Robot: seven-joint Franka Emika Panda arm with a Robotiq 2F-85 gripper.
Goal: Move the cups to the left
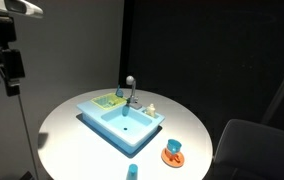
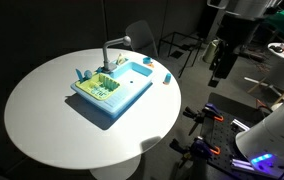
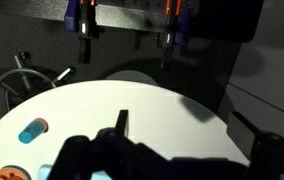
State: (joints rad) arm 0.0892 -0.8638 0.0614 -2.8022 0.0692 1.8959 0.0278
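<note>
One small light-blue cup (image 1: 174, 147) stands on a flat orange saucer (image 1: 172, 156) near the table edge; both also show in an exterior view (image 2: 148, 62). A second light-blue cup (image 1: 132, 171) sits alone on the white table beside the sink, seen also in an exterior view (image 2: 168, 76) and in the wrist view (image 3: 32, 130). My gripper (image 1: 4, 66) hangs high and well off the table, far from both cups, also visible in an exterior view (image 2: 220, 62). In the wrist view its dark fingers (image 3: 194, 150) stand wide apart with nothing between them.
A big light-blue toy sink (image 1: 122, 122) with a grey faucet (image 1: 131, 90) fills the middle of the round white table (image 1: 72, 130). A dark chair (image 1: 257, 145) stands beside the table. Tripods and equipment (image 2: 217, 135) stand on the floor.
</note>
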